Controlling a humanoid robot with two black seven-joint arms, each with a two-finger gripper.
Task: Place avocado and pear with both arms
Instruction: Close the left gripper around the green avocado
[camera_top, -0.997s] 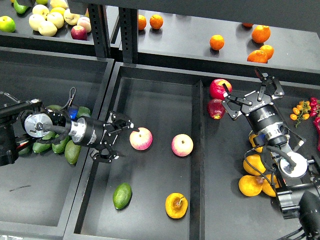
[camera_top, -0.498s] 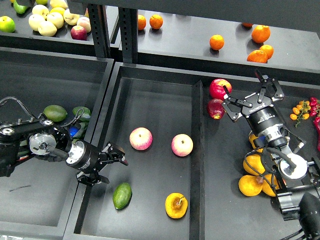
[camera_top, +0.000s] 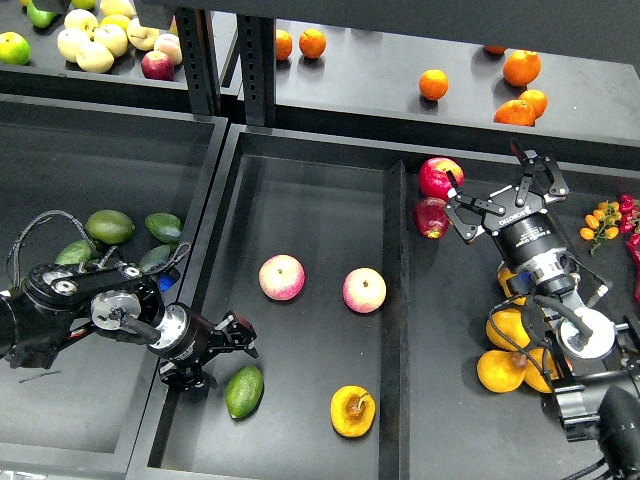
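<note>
L gripper low in middle bin, fingers apart, empty. Avocado just near-right of it, long axis tilted near-far; L arm closest. Pear further right, near edge. R gripper far off, fingers apart, empty.

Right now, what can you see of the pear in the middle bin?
The pear is a roundish yellow-orange fruit with smooth, slightly glossy skin, a thin brown stem and a dark brown blotch at its hollow, which faces up toward the camera. It lies on the black floor of the middle bin, near the front edge, right of the avocado and apart from it. Nothing touches it; neither tool is on it.
</note>
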